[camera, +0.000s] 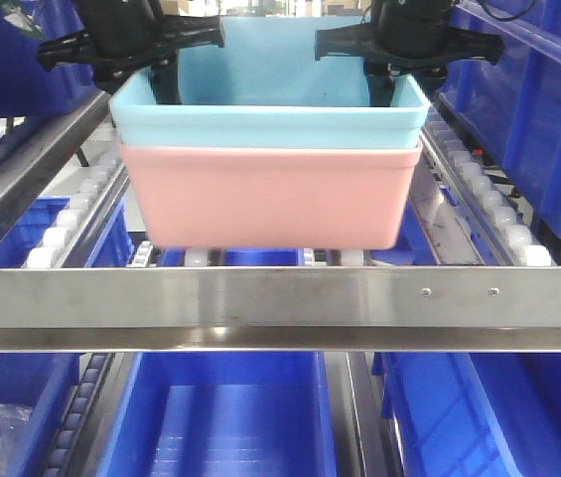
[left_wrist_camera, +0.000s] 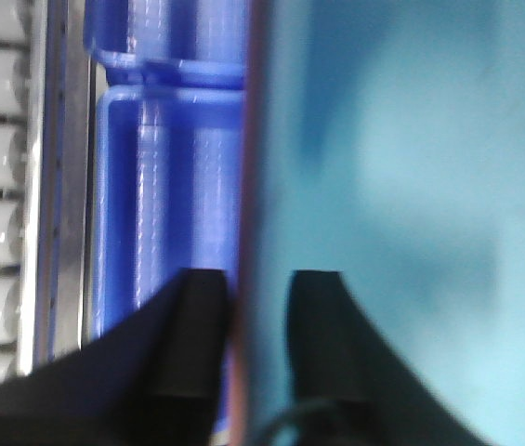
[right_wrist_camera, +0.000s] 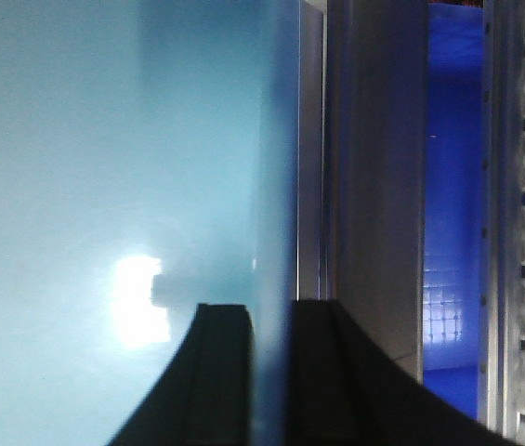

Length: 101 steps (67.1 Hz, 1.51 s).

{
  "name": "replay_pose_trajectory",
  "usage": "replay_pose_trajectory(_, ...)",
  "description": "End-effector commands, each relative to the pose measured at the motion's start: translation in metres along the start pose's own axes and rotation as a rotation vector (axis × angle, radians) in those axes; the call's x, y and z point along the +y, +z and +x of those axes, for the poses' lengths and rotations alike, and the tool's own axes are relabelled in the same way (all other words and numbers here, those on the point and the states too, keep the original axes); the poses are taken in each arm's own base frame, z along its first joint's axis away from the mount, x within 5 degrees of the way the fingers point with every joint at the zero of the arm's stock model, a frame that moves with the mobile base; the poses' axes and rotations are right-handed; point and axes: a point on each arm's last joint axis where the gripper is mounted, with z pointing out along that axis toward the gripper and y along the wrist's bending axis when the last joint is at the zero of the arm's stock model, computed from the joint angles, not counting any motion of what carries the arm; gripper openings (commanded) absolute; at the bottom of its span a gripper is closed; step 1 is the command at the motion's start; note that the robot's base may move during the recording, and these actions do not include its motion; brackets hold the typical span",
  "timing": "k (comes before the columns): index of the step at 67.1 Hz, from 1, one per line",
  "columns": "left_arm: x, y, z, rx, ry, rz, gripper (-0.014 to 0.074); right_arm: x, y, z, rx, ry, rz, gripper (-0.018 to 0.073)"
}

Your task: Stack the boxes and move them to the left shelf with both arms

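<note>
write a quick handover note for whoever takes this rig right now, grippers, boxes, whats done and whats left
Left gripper: shut on the stack's side wall, one finger inside, one outside.
Right gripper: shut on the opposite wall, same way.
Blue box is nested in the pink box; stacking done.
The stack sits at the middle of the shelf, behind its front bar, between the roller rails; whether it rests on the rollers is unclear.
Left: confirm it is seated, open both grippers, withdraw.

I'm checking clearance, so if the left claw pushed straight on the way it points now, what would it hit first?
The left claw straddles the blue box's side wall. Straight on, that wall runs between its fingers; nothing else shows ahead, though depth is unclear.
</note>
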Motion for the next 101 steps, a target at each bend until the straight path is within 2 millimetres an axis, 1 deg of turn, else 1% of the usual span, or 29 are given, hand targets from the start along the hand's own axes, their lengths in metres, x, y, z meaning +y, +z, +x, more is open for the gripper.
replay_pose_trajectory(1, -0.008, -0.046, -0.029, -0.190, -0.004, 0.073, 0.0353, 0.001, -0.043, -0.028, -0.189, -0.017, -0.054, 0.0453)
replay_pose_trajectory(6, -0.007, -0.047, -0.030, -0.193, -0.005, 0.071, 0.0442, 0.000, -0.044, -0.029, -0.194, -0.014, -0.054, 0.0565)
replay_pose_trajectory(8, -0.006, -0.048, -0.032, -0.197, -0.007, 0.070, 0.0457, 0.000, -0.045, -0.030, -0.193, -0.013, -0.053, 0.0583)
replay_pose_trajectory(12, -0.004, -0.049, -0.033, -0.201, -0.010, 0.068, 0.0458, 0.000, -0.051, -0.032, -0.197, -0.010, -0.052, 0.0584)
replay_pose_trajectory(16, -0.002, -0.056, -0.038, -0.207, -0.016, 0.063, 0.0455, 0.000, -0.062, -0.036, -0.213, -0.006, -0.056, 0.0565)
replay_pose_trajectory(21, -0.003, -0.068, -0.045, -0.203, -0.023, 0.058, 0.0419, 0.001, -0.078, -0.041, -0.226, 0.000, -0.059, 0.0498)
replay_pose_trajectory(25, -0.003, -0.081, -0.049, -0.190, -0.027, 0.049, 0.0342, 0.002, -0.092, -0.044, -0.234, 0.004, -0.061, 0.0388)
replay_pose_trajectory(30, -0.004, -0.092, -0.054, -0.180, -0.030, 0.043, 0.0170, 0.002, -0.105, -0.046, -0.248, 0.009, -0.066, 0.0147)
replay_pose_trajectory(31, -0.004, -0.095, -0.055, -0.186, -0.031, 0.045, 0.0136, 0.002, -0.106, -0.047, -0.251, 0.009, -0.067, 0.0127)
replay_pose_trajectory(33, -0.005, -0.097, -0.056, -0.191, -0.031, 0.047, 0.0067, 0.002, -0.108, -0.048, -0.258, 0.010, -0.070, 0.0048)
replay_pose_trajectory(34, -0.005, -0.098, -0.057, -0.195, -0.031, 0.048, 0.0017, 0.002, -0.108, -0.048, -0.263, 0.010, -0.073, 0.0032)
replay_pose_trajectory(36, -0.005, -0.099, -0.058, -0.204, -0.032, 0.051, -0.0032, 0.002, -0.109, -0.049, -0.273, 0.010, -0.077, 0.0071)
replay_pose_trajectory(38, -0.004, -0.098, -0.059, -0.210, -0.031, 0.049, -0.0001, 0.002, -0.108, -0.050, -0.279, 0.011, -0.078, 0.0094)
replay_pose_trajectory(41, -0.005, -0.097, -0.059, -0.212, -0.030, 0.050, 0.0010, 0.002, -0.107, -0.050, -0.278, 0.010, -0.078, 0.0103)
replay_pose_trajectory(49, -0.001, -0.096, -0.060, -0.207, -0.034, 0.039, -0.0002, 0.000, -0.107, -0.050, -0.267, 0.013, -0.070, 0.0099)
replay_pose_trajectory(54, 0.001, -0.095, -0.061, -0.231, -0.023, 0.029, -0.0001, 0.000, -0.105, -0.049, -0.269, 0.010, -0.067, 0.0069)
replay_pose_trajectory(57, 0.002, -0.097, -0.061, -0.236, -0.018, 0.023, -0.0001, -0.001, -0.106, -0.049, -0.276, 0.005, -0.064, 0.0045)
replay_pose_trajectory(60, 0.002, -0.103, -0.060, -0.239, -0.016, 0.026, -0.0001, 0.001, -0.107, -0.048, -0.284, -0.004, -0.066, 0.0048)
replay_pose_trajectory(68, -0.002, -0.110, -0.051, -0.332, 0.046, 0.039, -0.0001, 0.006, -0.111, -0.039, -0.343, -0.056, -0.086, 0.0048)
replay_pose_trajectory(70, -0.004, -0.112, -0.047, -0.350, 0.053, 0.054, -0.0001, 0.009, -0.117, -0.037, -0.383, -0.073, -0.105, 0.0048)
replay_pose_trajectory(72, -0.003, -0.117, -0.044, -0.376, 0.056, 0.068, -0.0001, 0.010, -0.119, -0.033, -0.409, -0.089, -0.119, 0.0048)
replay_pose_trajectory(75, -0.001, -0.118, -0.036, -0.404, 0.064, 0.088, -0.0001, 0.011, -0.121, -0.026, -0.437, -0.110, -0.138, 0.0048)
replay_pose_trajectory(78, 0.001, -0.123, -0.028, -0.445, 0.070, 0.113, -0.0001, 0.010, -0.131, -0.021, -0.497, -0.121, -0.179, 0.0048)
replay_pose_trajectory(80, 0.002, -0.130, -0.024, -0.477, 0.073, 0.130, -0.0001, 0.009, -0.134, -0.017, -0.519, -0.125, -0.196, 0.0048)
replay_pose_trajectory(82, 0.004, -0.131, -0.017, -0.500, 0.077, 0.146, -0.0001, 0.007, -0.139, -0.011, -0.546, -0.131, -0.214, 0.0048)
replay_pose_trajectory(83, 0.005, -0.136, -0.015, -0.517, 0.078, 0.155, -0.0001, 0.006, -0.141, -0.009, -0.555, -0.133, -0.222, 0.0048)
replay_pose_trajectory(85, 0.006, -0.138, -0.008, -0.534, 0.081, 0.167, -0.0001, 0.004, -0.142, -0.003, -0.562, -0.139, -0.231, 0.0048)
replay_pose_trajectory(90, 0.011, -0.147, 0.006, -0.567, 0.086, 0.189, -0.0001, -0.003, -0.155, 0.010, -0.609, -0.159, -0.251, 0.0048)
replay_pose_trajectory(101, 0.021, -0.168, 0.044, -0.638, 0.098, 0.245, -0.0001, -0.022, -0.178, 0.047, -0.681, -0.244, -0.260, 0.0049)
